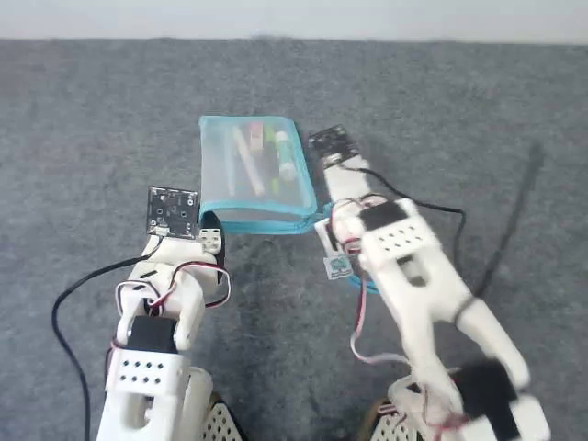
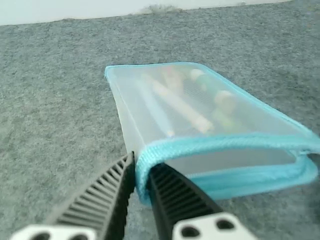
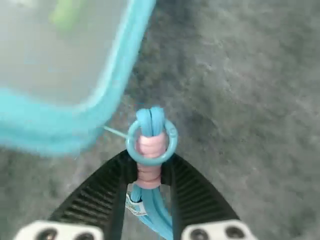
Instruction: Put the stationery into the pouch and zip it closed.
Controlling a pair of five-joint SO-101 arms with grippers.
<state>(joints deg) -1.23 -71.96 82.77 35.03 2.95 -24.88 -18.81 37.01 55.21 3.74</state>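
A translucent pouch (image 1: 253, 175) with blue trim lies on the grey mat, with pens and a green marker (image 1: 285, 156) inside it. My left gripper (image 1: 213, 231) is at the pouch's near left corner. In the left wrist view it (image 2: 142, 165) is shut on the blue trimmed edge of the pouch (image 2: 200, 115), and a pencil (image 2: 180, 107) shows through the mesh. My right gripper (image 1: 323, 225) is at the near right corner. In the right wrist view it (image 3: 149, 162) is shut on the zipper pull (image 3: 150, 142), a blue cord with a ring and a pink bead, just off the pouch (image 3: 60, 65).
Grey carpet-like mat (image 1: 459, 110) covers the table, with open room on both sides of the pouch. A black cable (image 1: 69, 294) loops beside the left arm and another (image 1: 501, 239) runs right of the right arm. A pale wall (image 1: 294, 18) borders the far edge.
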